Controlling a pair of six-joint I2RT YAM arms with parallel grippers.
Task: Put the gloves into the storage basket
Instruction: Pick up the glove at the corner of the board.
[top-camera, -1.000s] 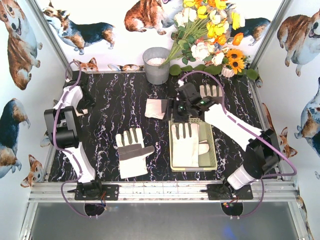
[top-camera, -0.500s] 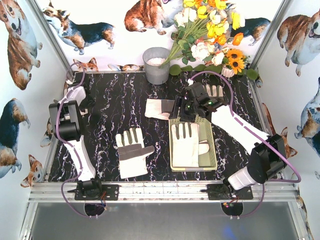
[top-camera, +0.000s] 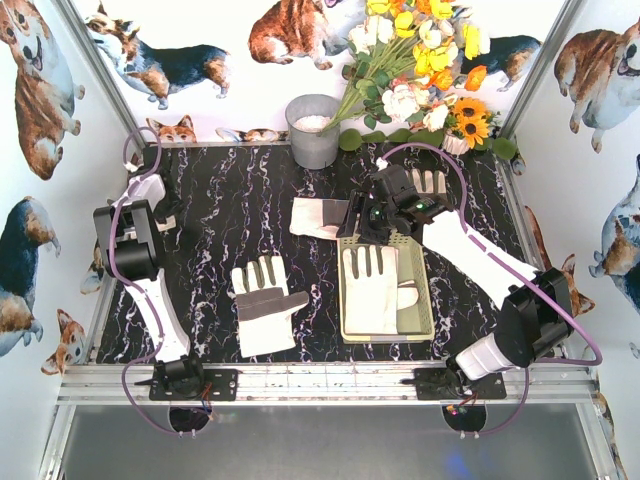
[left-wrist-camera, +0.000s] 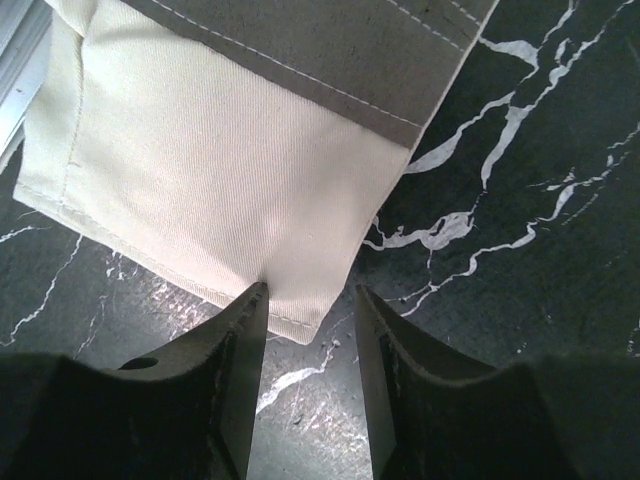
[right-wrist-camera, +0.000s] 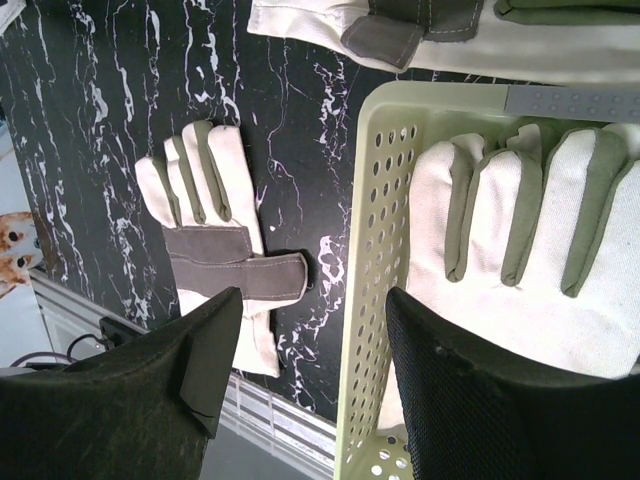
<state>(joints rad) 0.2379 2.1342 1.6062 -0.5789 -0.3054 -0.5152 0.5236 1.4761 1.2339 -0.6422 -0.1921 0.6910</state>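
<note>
**A:** How far along is it?

**B:** One of five done, by my count. Nearest, the loose glove (top-camera: 265, 305) lies flat on the surface (top-camera: 210, 200), left of the basket (top-camera: 418, 326) and apart from it. The stowed glove (top-camera: 370, 290) is inside.

**A:** Which way do they point?

**B:** Both run near to far, cuffs toward the arm bases and fingers pointing away. The stowed one lies along the basket's length.

**A:** And the hands?

**B:** The left hand (left-wrist-camera: 308, 295) has its fingers parted with nothing between them, and a glove's cuff corner sits just ahead of the tips. The right hand (right-wrist-camera: 312, 300) is spread wide and empty over the basket's far end.

**A:** What's left?

**B:** Four, I'd judge. Besides the loose one and the one at the left hand, the folded glove (top-camera: 318, 217) lies crosswise just past the basket's far-left corner. The far glove (top-camera: 425, 182) lies beyond the right arm, partly hidden, fingers pointing away.
</note>
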